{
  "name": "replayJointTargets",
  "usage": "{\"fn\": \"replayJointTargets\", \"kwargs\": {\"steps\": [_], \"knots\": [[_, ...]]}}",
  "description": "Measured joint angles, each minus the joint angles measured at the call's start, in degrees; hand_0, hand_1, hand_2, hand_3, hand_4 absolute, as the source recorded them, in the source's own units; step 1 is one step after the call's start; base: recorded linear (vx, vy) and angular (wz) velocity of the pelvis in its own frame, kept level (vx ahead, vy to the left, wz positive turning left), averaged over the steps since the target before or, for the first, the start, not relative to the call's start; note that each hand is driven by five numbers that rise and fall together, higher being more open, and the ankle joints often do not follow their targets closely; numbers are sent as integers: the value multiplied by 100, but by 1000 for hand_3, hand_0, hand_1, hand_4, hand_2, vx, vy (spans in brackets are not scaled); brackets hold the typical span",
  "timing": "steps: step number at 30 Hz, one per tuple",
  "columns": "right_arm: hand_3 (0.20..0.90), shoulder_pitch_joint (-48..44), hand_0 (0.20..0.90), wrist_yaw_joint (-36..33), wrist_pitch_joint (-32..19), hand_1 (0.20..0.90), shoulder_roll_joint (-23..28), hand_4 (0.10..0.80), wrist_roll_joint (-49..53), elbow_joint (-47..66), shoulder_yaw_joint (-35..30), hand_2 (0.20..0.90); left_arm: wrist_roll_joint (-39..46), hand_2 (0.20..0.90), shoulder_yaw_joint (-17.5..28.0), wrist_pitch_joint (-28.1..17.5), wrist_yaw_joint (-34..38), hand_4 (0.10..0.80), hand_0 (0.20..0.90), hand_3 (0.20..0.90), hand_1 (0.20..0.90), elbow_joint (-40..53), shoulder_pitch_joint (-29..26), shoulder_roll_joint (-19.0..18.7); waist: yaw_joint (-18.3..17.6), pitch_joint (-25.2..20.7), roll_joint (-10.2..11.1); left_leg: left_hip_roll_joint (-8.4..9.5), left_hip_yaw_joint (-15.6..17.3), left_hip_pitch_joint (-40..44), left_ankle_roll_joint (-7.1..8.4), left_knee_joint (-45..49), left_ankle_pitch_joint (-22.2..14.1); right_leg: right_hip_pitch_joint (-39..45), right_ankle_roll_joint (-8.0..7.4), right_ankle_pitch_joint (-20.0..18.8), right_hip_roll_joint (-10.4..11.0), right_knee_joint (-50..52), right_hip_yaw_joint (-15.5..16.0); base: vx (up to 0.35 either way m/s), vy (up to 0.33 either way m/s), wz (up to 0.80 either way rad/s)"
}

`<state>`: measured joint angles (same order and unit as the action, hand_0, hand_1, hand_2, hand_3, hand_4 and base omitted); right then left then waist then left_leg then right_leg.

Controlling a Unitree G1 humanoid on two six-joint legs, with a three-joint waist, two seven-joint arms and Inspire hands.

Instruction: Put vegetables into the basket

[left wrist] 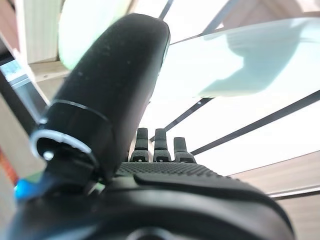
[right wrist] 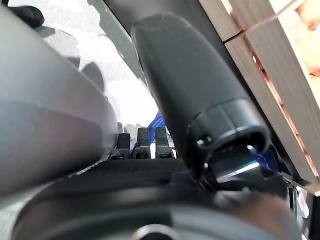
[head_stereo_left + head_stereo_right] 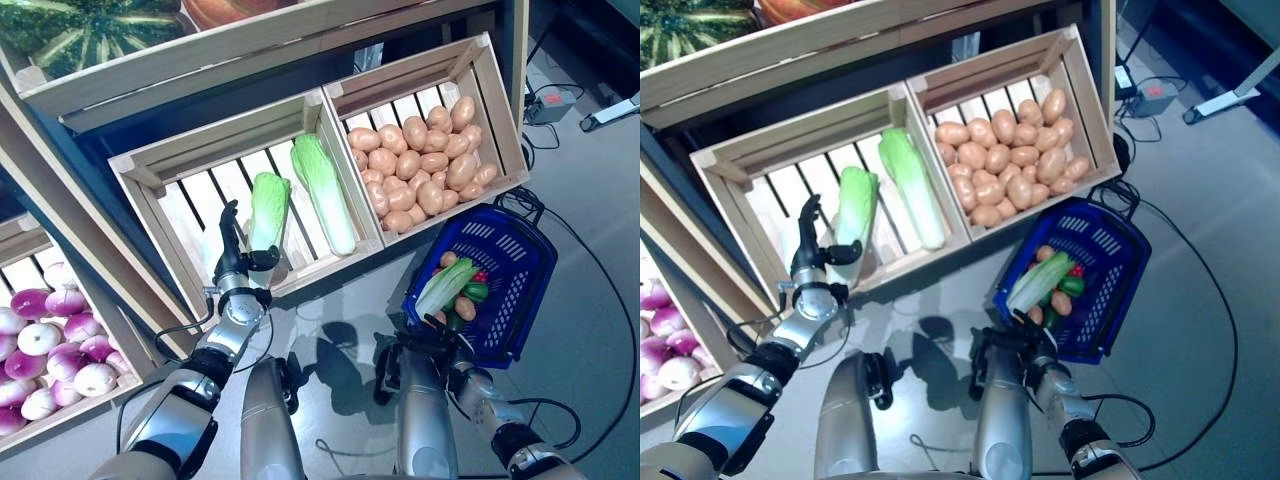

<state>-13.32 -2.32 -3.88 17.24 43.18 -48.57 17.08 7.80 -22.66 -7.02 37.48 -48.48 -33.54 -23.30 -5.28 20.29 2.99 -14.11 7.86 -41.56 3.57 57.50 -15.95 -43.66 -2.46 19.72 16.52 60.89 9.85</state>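
the left hand [image 3: 236, 262] is reaching into the wooden crate [image 3: 150, 180], fingers straight and spread, thumb touching a napa cabbage [image 3: 268, 208] — nothing gripped. the right hand [image 3: 452, 352] is open beside the blue basket [image 3: 520, 270] rim, vegetables inside.

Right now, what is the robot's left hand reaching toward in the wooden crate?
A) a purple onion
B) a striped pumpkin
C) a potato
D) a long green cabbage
D. The left hand is raised with straight fingers beside the nearer cabbage in the left crate; the potatoes lie in the next crate, away from it. The right hand is at the blue basket.
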Motion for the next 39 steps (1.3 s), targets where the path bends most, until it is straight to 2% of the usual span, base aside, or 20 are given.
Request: {"fn": "replayJointTargets", "kwargs": {"steps": [3,10,13,20,23,25,26,27,28,29,31,32,33,34,35,36,37,39], "knots": [[900,-36,900,0,8,900,42,800,0,24,-14,900,202,900,66,140,-119,800,900,900,900,-177,-89,-39,-28,12,25,-51,-10,-145,5,165,-37,-155,27,22,1,146,-16,31,32,-6],[900,-95,900,-1,96,900,191,800,0,326,-73,900,395,900,66,573,-534,800,900,900,900,-461,-280,-389,-206,31,59,-123,-131,-674,-4,642,-134,-631,72,86,3,554,-44,1,7,-1],[900,-96,900,-2,105,900,251,800,3,464,-97,900,440,900,64,659,-719,800,900,900,900,-470,-400,-573,-204,97,140,-185,-136,-856,-1,872,-185,-842,113,142,7,793,-96,-9,-1,-4],[900,-198,900,-10,140,900,464,800,63,715,-134,900,586,900,64,826,-826,800,900,900,900,-675,-789,-686,-237,117,129,-241,-232,-1393,-7,1244,-189,-1334,126,160,36,1133,-125,-25,5,1],[900,-249,900,-57,217,900,690,800,62,1011,-135,900,589,900,59,960,-1017,800,900,900,900,-662,-977,-870,-194,149,13,-308,-291,-1637,-80,1592,-303,-1597,49,203,75,1435,-184,-8,36,-8],[900,-195,900,-95,244,900,691,800,64,1102,-147,900,603,900,-58,1001,-1214,800,900,900,900,-733,-1099,-988,-258,102,94,-384,-227,-1801,-64,1747,-298,-1559,-46,642,63,1971,-489,0,32,39],[900,-264,900,-107,264,900,688,800,68,1103,-265,900,607,900,-134,978,-1296,800,900,900,900,-708,-1270,-1072,-307,107,108,-474,-208,-2054,50,1922,-353,-1758,-66,750,109,2045,-465,-10,8,26],[900,-399,900,-108,281,900,711,800,68,1098,-330,900,618,900,-119,985,-1302,800,900,900,900,-722,-1391,-1103,-269,102,93,-486,-349,-2144,148,2392,-571,-1973,-72,746,89,2059,-490,0,0,0],[900,-505,900,-108,281,900,729,800,70,1107,-330,900,662,900,-36,998,-1310,800,900,900,900,-753,-1418,-1132,-269,89,26,-478,-422,-1857,204,2452,-805,-2090,-102,730,83,2054,-472,-5,-1,-29],[900,-574,900,-110,280,900,723,800,72,1119,-327,900,672,900,4,1006,-1336,800,900,900,900,-795,-1453,-1142,-271,115,9,-478,-462,-1791,213,2452,-1095,-2100,-123,718,99,2052,-455,-3,-2,-25],[900,-596,900,-110,300,900,720,800,75,1152,-276,900,891,900,66,1053,-1501,800,900,900,900,-890,-1500,-1129,-304,115,-7,-552,-447,-1811,210,2432,-1093,-2127,-267,642,118,1960,-407,3,-6,-22],[900,-550,900,-110,315,900,718,800,75,1175,-275,900,885,836,65,1043,-1513,758,836,836,836,-884,-1503,-1127,-266,98,-21,-660,-462,-1901,198,2428,-1097,-2154,-288,637,70,2045,-404,12,-8,-8],[900,-456,900,-110,318,900,699,800,76,1219,-297,900,884,502,59,1016,-1518,535,502,502,502,-882,-1521,-1151,-281,52,56,-685,-450,-1994,192,2487,-1094,-2108,-214,689,71,2487,-629,16,-8,12],[900,-419,900,-110,319,900,697,800,75,1235,-309,900,884,300,53,1003,-1521,400,300,300,300,-881,-1538,-1157,-307,27,98,-687,-437,-2044,203,2514,-1089,-2010,-205,854,68,2525,-689,28,-7,35],[900,-443,900,-115,359,900,704,800,73,1178,-324,900,882,300,56,987,-1502,400,300,300,300,-843,-1581,-1181,-309,34,108,-703,-477,-2139,265,2570,-1057,-2053,-196,1064,39,2540,-695,39,-7,11],[900,-443,900,-115,365,900,712,800,71,1168,-323,900,891,300,73,1004,-1495,400,300,300,300,-867,-1559,-1187,-285,26,94,-688,-508,-2054,278,2533,-1048,-2092,-196,1063,14,2525,-684,50,-6,-10],[900,-403,900,-115,386,900,709,800,69,1168,-304,900,945,300,133,1055,-1497,400,300,300,300,-910,-1507,-1188,-265,18,80,-671,-543,-1970,358,2534,-1000,-2061,-193,1061,20,2527,-661,42,-3,-25],[900,-302,900,-116,389,900,710,800,63,1175,-314,900,1110,300,254,1052,-1490,400,300,300,300,-959,-1365,-1210,-290,5,64,-672,-584,-1892,362,2558,-1013,-1996,-188,1058,46,2521,-615,57,-5,-18]]}}
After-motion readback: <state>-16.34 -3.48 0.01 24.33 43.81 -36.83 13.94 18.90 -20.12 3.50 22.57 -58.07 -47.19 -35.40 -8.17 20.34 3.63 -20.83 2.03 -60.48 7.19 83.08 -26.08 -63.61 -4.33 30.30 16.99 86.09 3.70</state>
